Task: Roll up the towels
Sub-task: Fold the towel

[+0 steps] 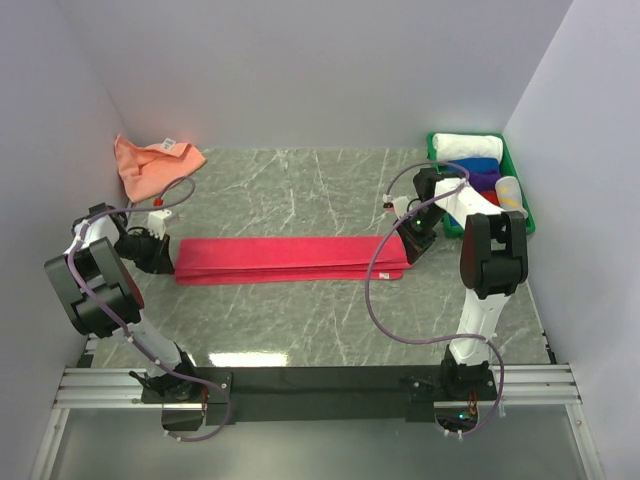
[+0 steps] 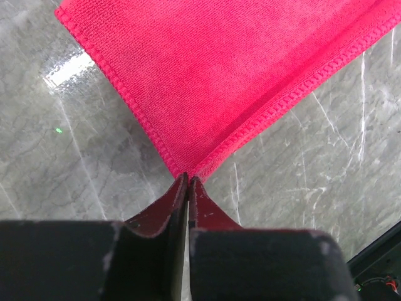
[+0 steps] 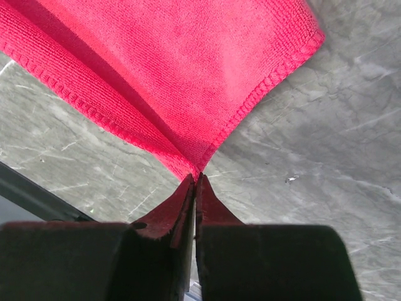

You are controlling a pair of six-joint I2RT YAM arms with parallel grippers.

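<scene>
I have the black-and-white left arm folded back on itself, elbow high near its base, wrist dropped low toward the table. Its black two-finger left gripper is pinched tight on one corner of the red towel. The black-and-white right arm stands upright with its forearm reaching inward. The right gripper is pressed closed on a corner at the towel's other end.

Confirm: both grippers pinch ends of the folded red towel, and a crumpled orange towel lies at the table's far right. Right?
Not quite. The orange towel lies at the far left, per the top external view. The left gripper and right gripper do pinch ends of the red towel.
</scene>
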